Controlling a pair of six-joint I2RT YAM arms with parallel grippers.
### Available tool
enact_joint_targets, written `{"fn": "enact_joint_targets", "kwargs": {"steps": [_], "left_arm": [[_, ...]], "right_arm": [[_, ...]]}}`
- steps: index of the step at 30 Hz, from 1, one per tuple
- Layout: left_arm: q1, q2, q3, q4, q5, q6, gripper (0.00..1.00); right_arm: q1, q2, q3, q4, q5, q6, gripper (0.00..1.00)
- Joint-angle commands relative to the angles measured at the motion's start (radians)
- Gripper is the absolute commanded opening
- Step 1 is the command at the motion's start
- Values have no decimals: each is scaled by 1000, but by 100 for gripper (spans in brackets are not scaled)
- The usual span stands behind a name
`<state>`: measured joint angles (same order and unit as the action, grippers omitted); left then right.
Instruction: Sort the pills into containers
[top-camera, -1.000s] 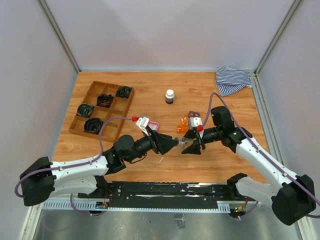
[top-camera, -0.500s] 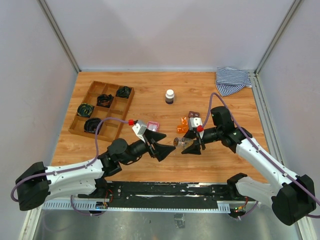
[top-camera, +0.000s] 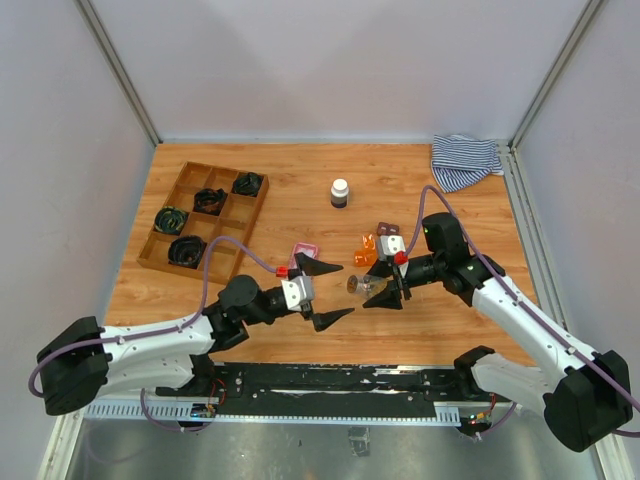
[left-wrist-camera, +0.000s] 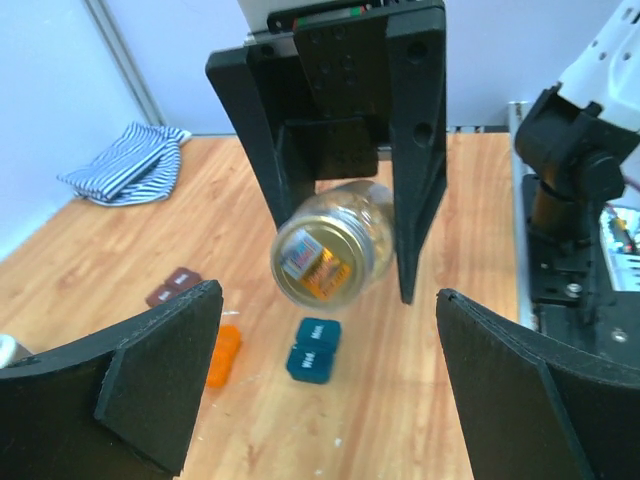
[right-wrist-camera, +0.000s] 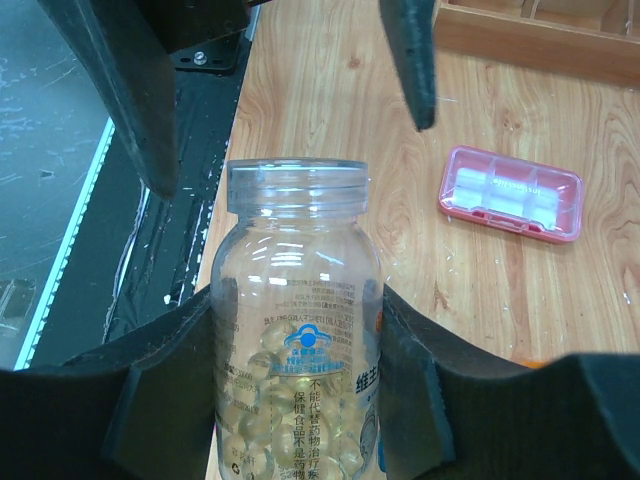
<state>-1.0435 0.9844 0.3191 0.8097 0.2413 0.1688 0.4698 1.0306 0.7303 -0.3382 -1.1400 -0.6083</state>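
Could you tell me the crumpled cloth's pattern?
The crumpled cloth has blue-and-white stripes, clearest in left wrist view.

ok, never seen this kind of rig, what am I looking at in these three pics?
Two robot arms are bolted to a wooden table, each ending in a two-finger gripper. The overhead view looks down from behind them. The other two pictures come from wrist cameras, so the black wedges at their edges are that arm's own fingers.

The right gripper is clamped on a clear bottle of yellow capsules. The left gripper faces it, wide open and holding nothing.

On the table lie a pink pill case, an orange case, a teal case, a brown case, a small white-capped bottle, a wooden tray of black coils and a striped cloth.
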Motion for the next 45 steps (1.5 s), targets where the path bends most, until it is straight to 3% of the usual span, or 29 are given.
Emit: {"fn": "enact_joint_targets", "kwargs": {"steps": [1, 7, 14, 19, 23, 26, 31, 35, 40, 45], "left_arm": [[3, 52, 93, -31, -4, 129, 95], [3, 111, 159, -85, 15, 127, 71], [3, 128, 183, -113, 35, 118, 53], [4, 129, 201, -157, 52, 117, 29], [9, 128, 208, -172, 49, 72, 1], [13, 121, 219, -186, 11, -94, 0], [13, 115, 229, -183, -47, -550, 0], [13, 145, 231, -196, -132, -814, 0], [3, 167, 247, -220, -239, -979, 0], [-15, 189, 283, -294, -329, -1046, 0]], "right_arm": [[-23, -16, 27, 7, -21, -22, 1], [-23, -19, 26, 5, -21, -24, 1], [-23, -21, 27, 4, -23, -24, 1], [-23, -21, 27, 5, -24, -24, 1], [-23, -21, 28, 5, -18, -26, 1], [-24, -22, 29, 1, -5, -24, 1], [-27, -18, 33, 1, 10, -24, 1], [-26, -9, 33, 1, 13, -22, 1], [-31, -14, 33, 1, 19, -22, 1], [-33, -15, 33, 1, 22, -21, 1]]}}
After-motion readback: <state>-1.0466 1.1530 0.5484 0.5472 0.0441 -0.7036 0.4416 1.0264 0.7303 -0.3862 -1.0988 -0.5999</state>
